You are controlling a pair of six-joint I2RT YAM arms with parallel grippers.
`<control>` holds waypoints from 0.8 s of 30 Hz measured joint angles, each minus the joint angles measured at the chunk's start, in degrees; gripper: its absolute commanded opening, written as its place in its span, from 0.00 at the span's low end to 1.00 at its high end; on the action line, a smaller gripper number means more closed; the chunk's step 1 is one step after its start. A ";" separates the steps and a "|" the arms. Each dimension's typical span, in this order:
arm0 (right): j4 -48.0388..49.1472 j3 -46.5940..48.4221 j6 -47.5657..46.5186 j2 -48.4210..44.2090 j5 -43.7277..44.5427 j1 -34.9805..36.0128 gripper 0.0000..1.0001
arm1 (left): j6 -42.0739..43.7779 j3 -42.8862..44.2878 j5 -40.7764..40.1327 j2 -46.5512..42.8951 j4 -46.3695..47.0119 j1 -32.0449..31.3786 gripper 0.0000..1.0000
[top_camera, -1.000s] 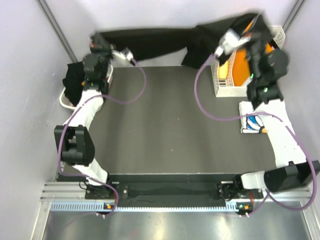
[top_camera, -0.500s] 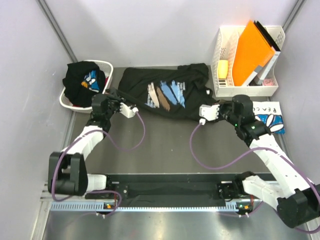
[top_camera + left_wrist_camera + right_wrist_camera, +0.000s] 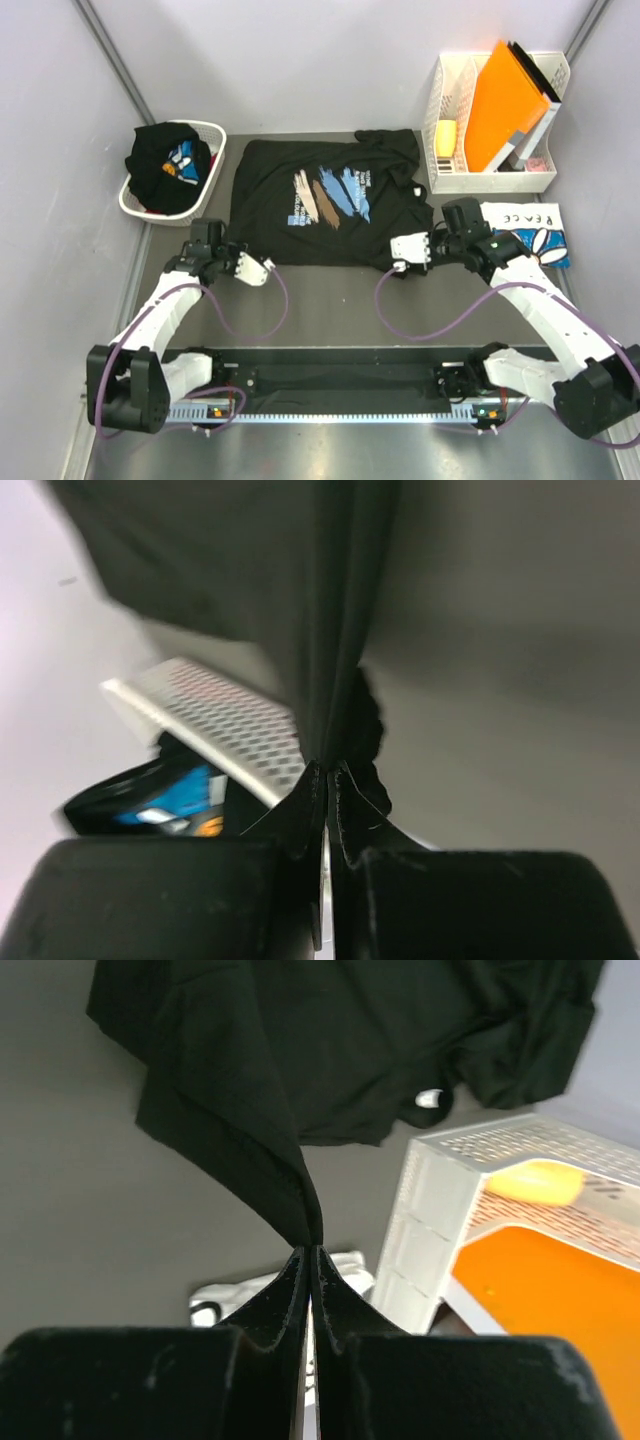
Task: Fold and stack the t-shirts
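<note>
A: What's on the bench [image 3: 330,295]?

B: Biggest thing is the black print tee [image 3: 320,205]. Its far part lies flat, print up, by the far edge, abt in the middle.

A: Folded?

B: Nope. Spread out, no fold in it yet.

A: Next biggest?

B: The white basket [image 3: 207,127] at the far left corner. It has more black tees [image 3: 155,160] in it, all bunched up. Can't tell how many.

A: And on the right?

B: A rack [image 3: 450,175] w/ an orange folder [image 3: 505,95] at the far right corner. Not our job. Just near of it, at the right edge, lies the white tee [image 3: 535,235]. That one looks folded and put down.

A: What abt the hands?

B: The left hand [image 3: 328,775] is pinched shut on the print tee's near hem, by its left corner. The right hand [image 3: 310,1250] is pinched shut on the same hem, by its right corner.

A: So how far along?

B: I'd say early. One tee done, one still being laid out, the rest waiting in the basket. Stack is just 1 so far.
</note>
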 measured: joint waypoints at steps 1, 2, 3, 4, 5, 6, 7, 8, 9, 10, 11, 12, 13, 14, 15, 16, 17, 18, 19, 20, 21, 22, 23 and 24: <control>-0.96 0.00 0.00 0.63 0.00 0.09 0.00 | -0.35 -0.02 0.02 -0.39 -1.97 0.00 0.00; -2.29 0.00 0.02 1.33 0.02 0.11 0.00 | -0.85 -0.02 0.04 -0.92 -4.20 0.00 0.00; -2.91 0.00 0.02 1.66 0.02 0.11 0.00 | -1.36 -0.02 0.07 -1.53 -6.05 0.00 0.00; -4.02 0.02 0.02 2.10 0.09 0.15 0.00 | -1.97 -0.02 0.09 -2.19 -7.63 0.00 0.00; -5.11 0.02 0.04 2.51 0.11 0.33 0.00 | -2.54 -0.02 0.11 -2.78 -8.87 0.00 0.00; -6.10 0.02 0.02 2.80 0.13 0.46 0.00 | -2.97 -0.02 0.09 -3.15 -9.68 0.00 0.00; -6.97 0.02 0.02 3.02 0.24 0.68 0.00 | -3.63 -0.02 0.11 -3.50 -10.56 0.00 0.00; -7.61 0.02 0.04 3.17 0.22 0.76 0.00 | -4.22 -0.02 0.15 -3.72 -11.34 0.00 0.00; -8.63 0.02 0.02 3.32 0.26 0.96 0.00 | -4.74 -0.02 0.26 -3.78 -12.09 0.00 0.00; -9.25 0.04 0.02 3.43 0.28 1.09 0.00 | -5.33 -0.02 0.26 -3.80 -12.94 0.00 0.00; -10.12 0.07 0.00 3.58 0.26 1.18 0.00 | -5.70 -0.02 0.28 -3.80 -13.68 0.00 0.00; -11.04 0.13 -0.02 3.78 0.26 1.31 0.00 | -5.97 -0.02 0.20 -3.80 -14.34 0.00 0.00; -12.02 0.17 -0.04 4.04 0.22 1.42 0.00 | -6.10 -0.02 0.13 -3.80 -14.78 0.00 0.00; -13.20 0.33 -0.17 4.35 0.15 1.49 0.00 | -6.25 -0.02 -0.09 -3.80 -15.17 0.00 0.00; -14.36 0.50 -0.52 4.68 0.09 1.57 0.00 | -6.40 -0.02 -0.33 -3.72 -15.32 0.00 0.00; -15.06 0.52 -0.74 4.85 0.02 1.57 0.00 | -6.56 -0.02 -0.63 -3.54 -15.34 0.00 0.00; -16.20 0.50 -1.20 4.94 0.04 1.57 0.00 | -6.67 -0.02 -0.96 -3.26 -15.37 0.00 0.00; -17.18 0.48 -1.68 4.94 0.09 1.57 0.00 | -6.84 -0.02 -1.27 -2.84 -15.37 0.00 0.00; -17.79 0.46 -2.14 4.92 0.15 1.57 0.00 | -6.99 -0.02 -1.55 -2.34 -15.34 0.00 0.00; -18.43 0.37 -2.69 4.83 0.24 1.57 0.00 | -7.02 -0.02 -1.92 -1.88 -15.37 0.00 0.00; -18.82 0.07 -3.32 4.59 0.37 1.57 0.00 | -7.06 -0.02 -2.36 -1.14 -15.39 0.00 0.00; -18.99 -0.33 -3.78 4.28 0.44 1.57 0.00 | -7.15 -0.02 -2.62 -0.66 -15.39 0.00 0.00; -19.43 -0.79 -4.37 3.72 0.44 1.57 0.00 | -7.23 -0.02 -2.91 -0.13 -15.45 0.00 0.00; -19.98 -1.33 -4.94 3.10 0.42 1.57 0.00 | -7.26 -0.02 -3.06 0.24 -15.54 0.00 0.00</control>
